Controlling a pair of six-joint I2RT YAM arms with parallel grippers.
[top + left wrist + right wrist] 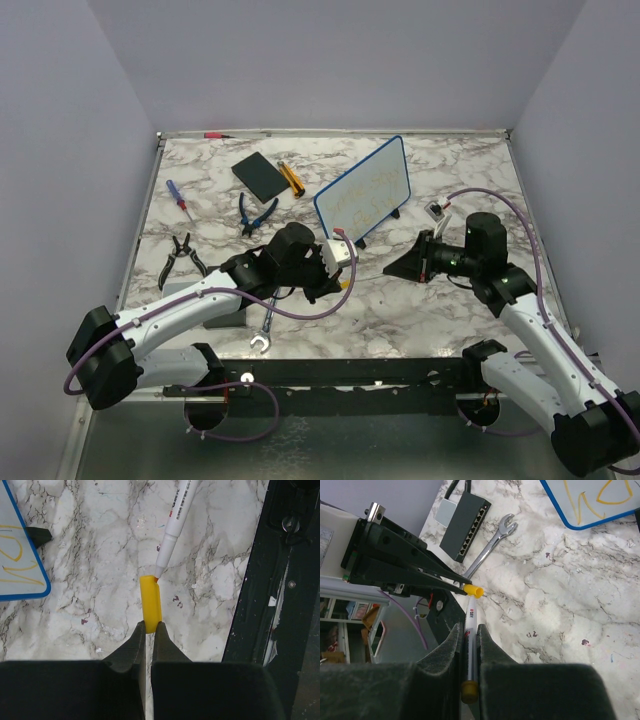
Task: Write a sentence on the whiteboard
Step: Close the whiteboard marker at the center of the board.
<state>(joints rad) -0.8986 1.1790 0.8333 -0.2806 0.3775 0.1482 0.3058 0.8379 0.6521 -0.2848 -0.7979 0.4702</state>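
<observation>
Above worktop (100,555), my left hand (150,625) pinched yellow cap (150,600), right hand (468,628) gripped marker (175,520). I judged nib (157,580) needed centring first.

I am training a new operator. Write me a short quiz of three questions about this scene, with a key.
1. True or false: the left gripper is shut on the yellow cap.
2. Which tool does the right gripper hold?
3. Fill in: the sentence on the whiteboard is written in ____ ink.

Key: 1 true; 2 the marker; 3 yellow.
</observation>
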